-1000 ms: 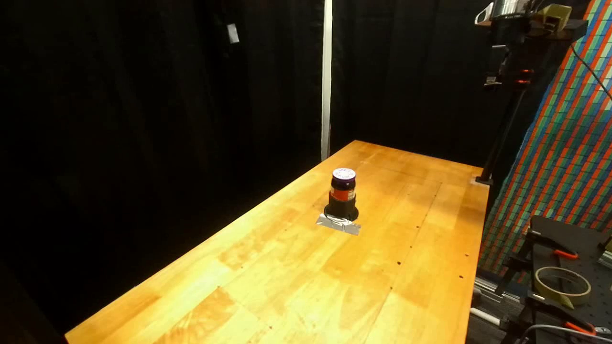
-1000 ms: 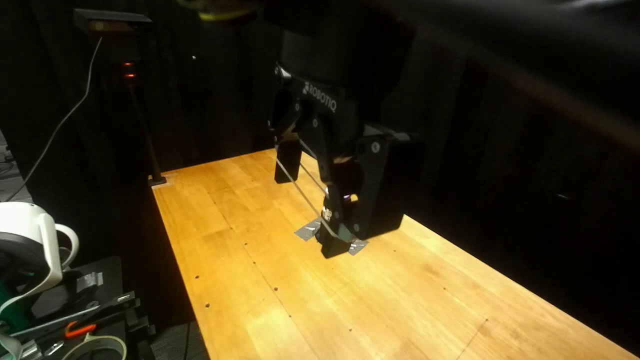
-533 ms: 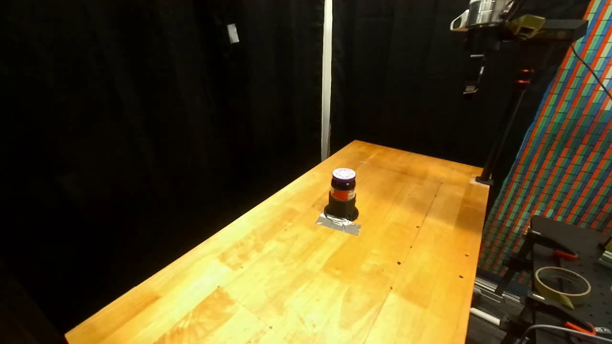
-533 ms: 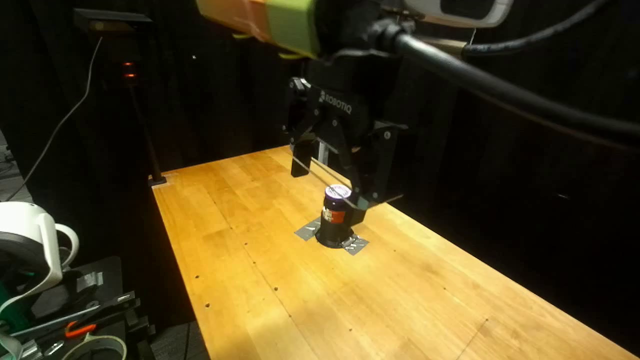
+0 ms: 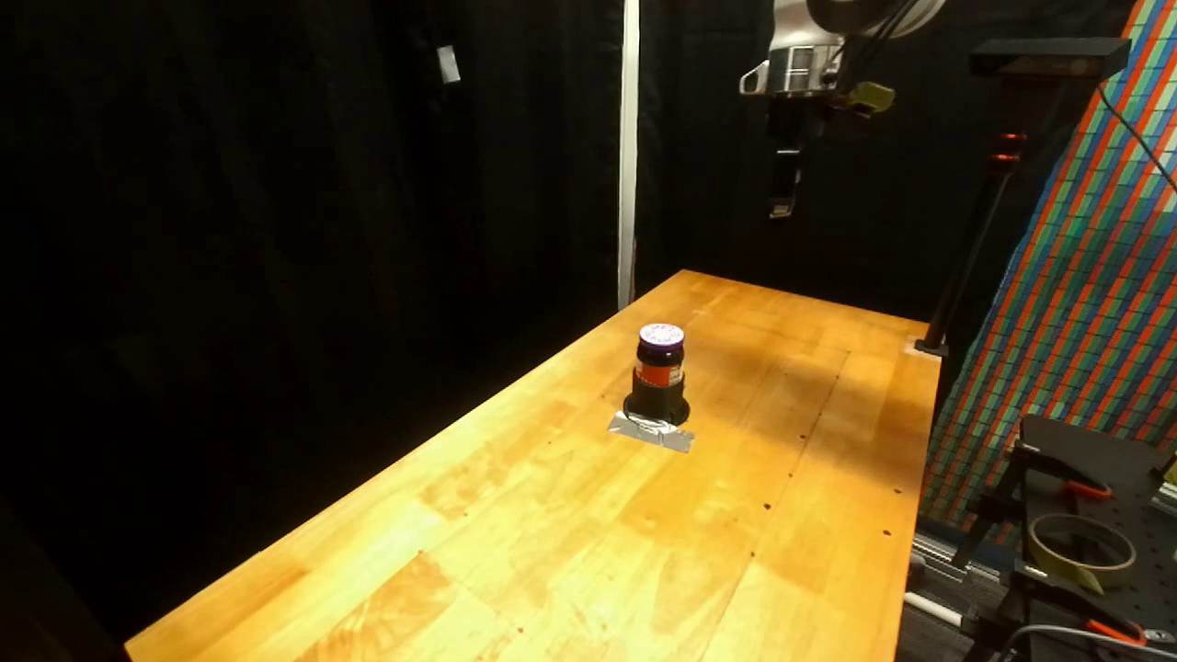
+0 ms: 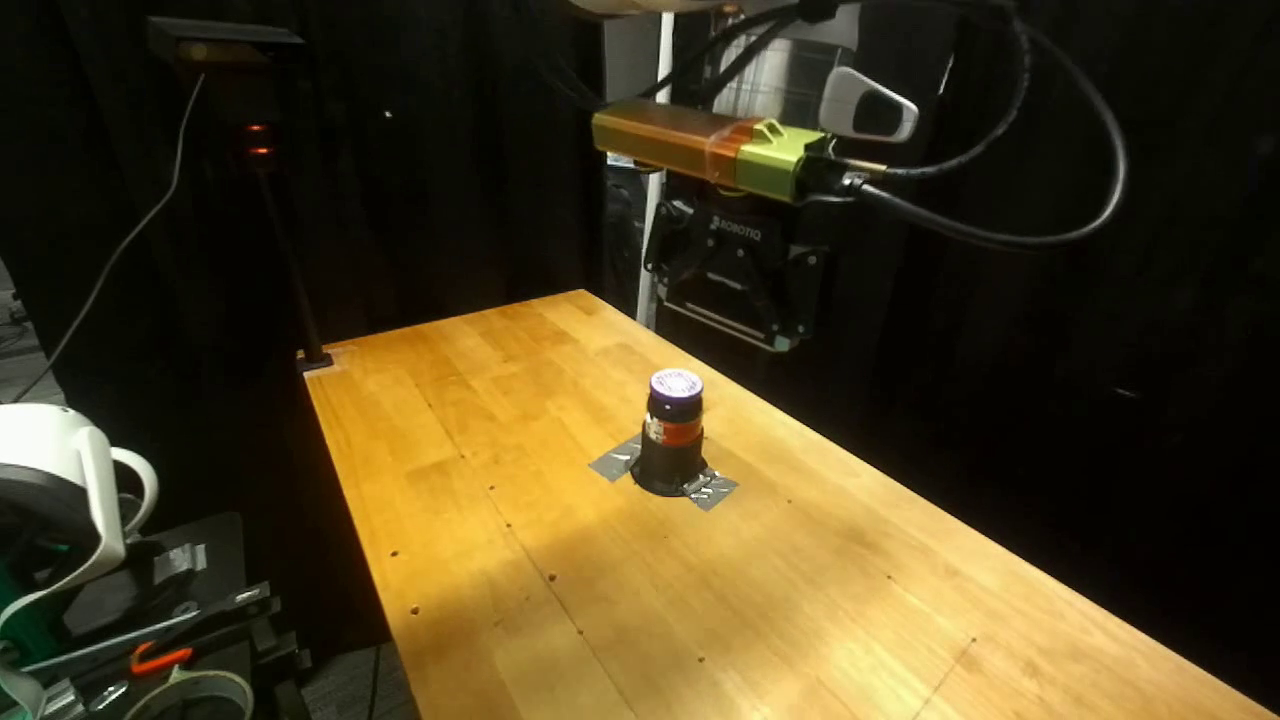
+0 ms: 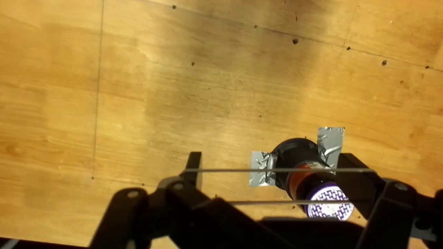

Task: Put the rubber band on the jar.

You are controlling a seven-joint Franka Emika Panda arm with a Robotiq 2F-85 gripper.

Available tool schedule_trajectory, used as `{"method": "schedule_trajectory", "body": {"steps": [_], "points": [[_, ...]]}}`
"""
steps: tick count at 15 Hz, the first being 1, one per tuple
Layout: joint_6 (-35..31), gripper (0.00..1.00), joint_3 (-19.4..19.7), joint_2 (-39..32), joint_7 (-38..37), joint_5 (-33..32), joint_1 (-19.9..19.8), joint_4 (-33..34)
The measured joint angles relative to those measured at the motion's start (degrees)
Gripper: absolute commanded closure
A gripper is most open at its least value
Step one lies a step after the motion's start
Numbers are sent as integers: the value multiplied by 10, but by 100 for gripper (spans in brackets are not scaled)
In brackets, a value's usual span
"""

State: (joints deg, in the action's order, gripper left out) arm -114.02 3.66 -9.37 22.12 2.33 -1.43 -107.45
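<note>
The black Robotiq gripper (image 7: 271, 166) hangs above the light brown wooden table (image 6: 480, 400), and its jaws stand wide apart. Around its two black fingers (image 7: 356, 185) a thin, pale rubber band (image 7: 238, 170) is stretched in two strands. In the wrist view, both strands cross in front of the small cylindrical jar (image 7: 306, 185), which has a purple-and-white lid (image 7: 330, 209) and an orange-red label (image 7: 297, 181). This jar stands upright on the table, lower than the gripper and apart from it; pieces of silver tape (image 6: 613, 461) touch its round black base (image 6: 668, 470).

Blk tool (image 7: 271, 167) w/ wht ROBOTIQ logo (image 6: 737, 229); silver/wht arm (image 5: 798, 64); blk cables (image 6: 985, 237); orange/yel-grn box (image 6: 705, 148).
</note>
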Motion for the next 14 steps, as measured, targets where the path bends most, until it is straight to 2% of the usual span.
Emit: {"method": "schedule_trajectory", "body": {"steps": [6,10,14], "points": [[57,0,-53,-147,-86,19,17,157],[87,0,-57,-221,-162,-4,49,241],[123,0,-57,-278,-181,-23,73,314]]}}
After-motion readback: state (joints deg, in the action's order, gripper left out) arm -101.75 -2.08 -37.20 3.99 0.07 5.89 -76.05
